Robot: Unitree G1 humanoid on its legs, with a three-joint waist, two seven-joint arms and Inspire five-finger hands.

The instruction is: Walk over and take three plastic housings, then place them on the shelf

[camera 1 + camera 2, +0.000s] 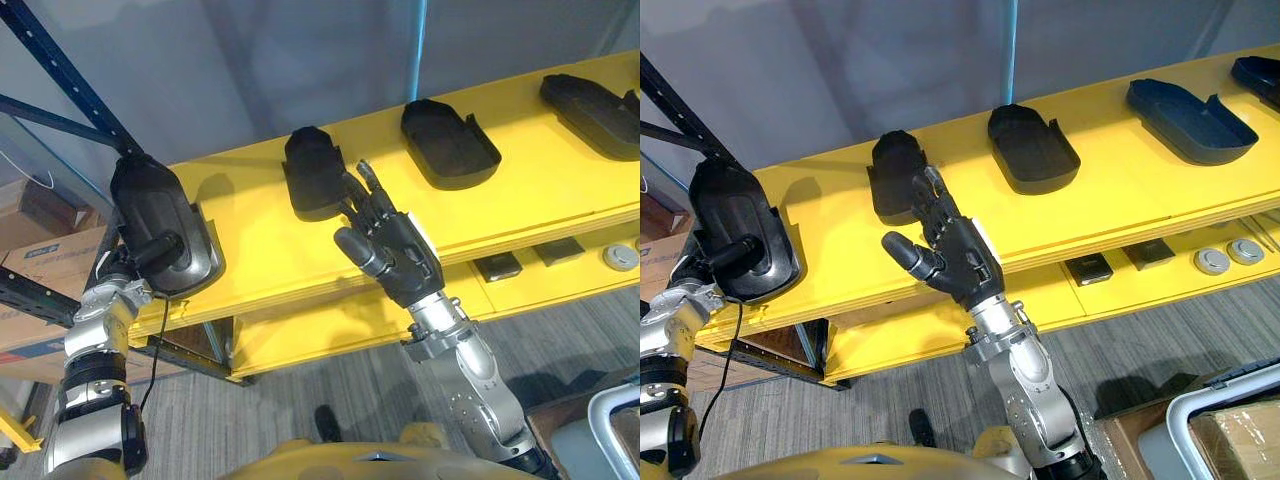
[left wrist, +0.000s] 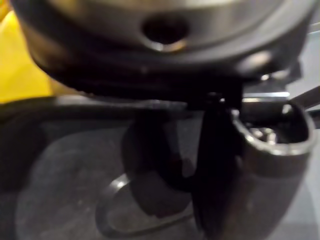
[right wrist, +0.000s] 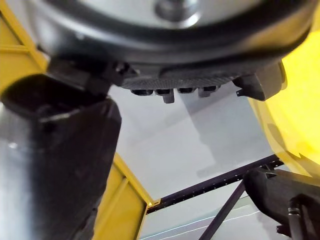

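The left hand [image 1: 150, 250] pinches a black plastic housing [image 1: 160, 215] at the left end of the yellow shelf [image 1: 540, 190] — thumb across its hollow side, fingers hidden behind. The right hand [image 1: 395, 250] hovers, fingers straight and spread, just before a second housing [image 1: 313, 172] lying on the shelf; a third housing [image 1: 448, 143] lies further right.

1. Plastic housing [image 1: 160, 225] in the left robot hand [image 1: 150, 250]: black plastic, glossy, highlights along its rim.
2. Other housings [image 1: 315, 172], [image 1: 448, 142] lying on the shelf [image 1: 560, 190]: black plastic, duller, nearly matt.
3. Shelf: smooth yellow-painted board, layered edge like plywood.
4. Upright [image 1: 60, 75]: dark blue painted metal.
5. Right robot hand [image 1: 400, 250]: dark, slightly shiny plastic.
6. Cardboard boxes [image 1: 45, 240]: matt brown.
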